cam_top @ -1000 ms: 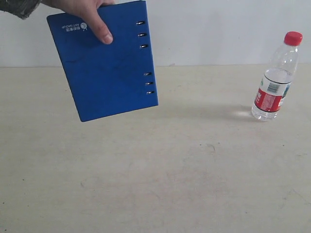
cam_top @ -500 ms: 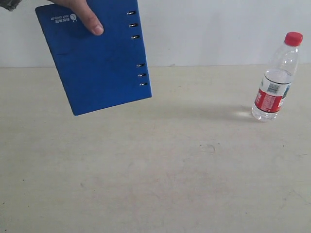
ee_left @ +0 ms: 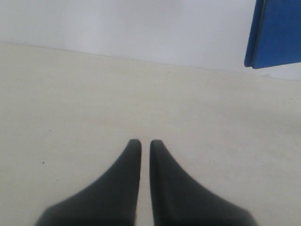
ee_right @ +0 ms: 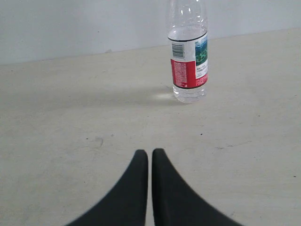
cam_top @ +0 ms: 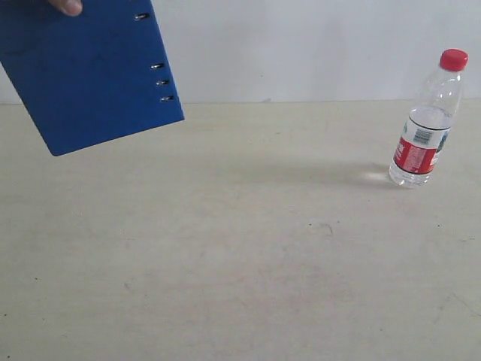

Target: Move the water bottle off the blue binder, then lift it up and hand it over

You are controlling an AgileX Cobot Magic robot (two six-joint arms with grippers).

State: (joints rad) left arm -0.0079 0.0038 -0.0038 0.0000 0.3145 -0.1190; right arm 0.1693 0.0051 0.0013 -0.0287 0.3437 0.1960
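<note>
The water bottle (cam_top: 424,124) stands upright on the table at the far right, red cap on top; the right wrist view shows the water bottle (ee_right: 188,61) ahead of my right gripper (ee_right: 150,151), well apart from it. The blue binder (cam_top: 90,75) hangs in the air at the upper left, held by a person's hand (cam_top: 66,6) at the frame's top edge. A corner of the blue binder (ee_left: 275,33) shows in the left wrist view. My left gripper (ee_left: 141,141) and my right gripper are both shut on nothing, well above the table. Neither gripper shows in the exterior view.
A pale beige table (cam_top: 240,256) runs back to a white wall (cam_top: 301,45). A bright glint lies on the table beside the bottle's base.
The person's hand has carried the blue binder up and to the left, partly out of frame. The bottle has stayed in place.
</note>
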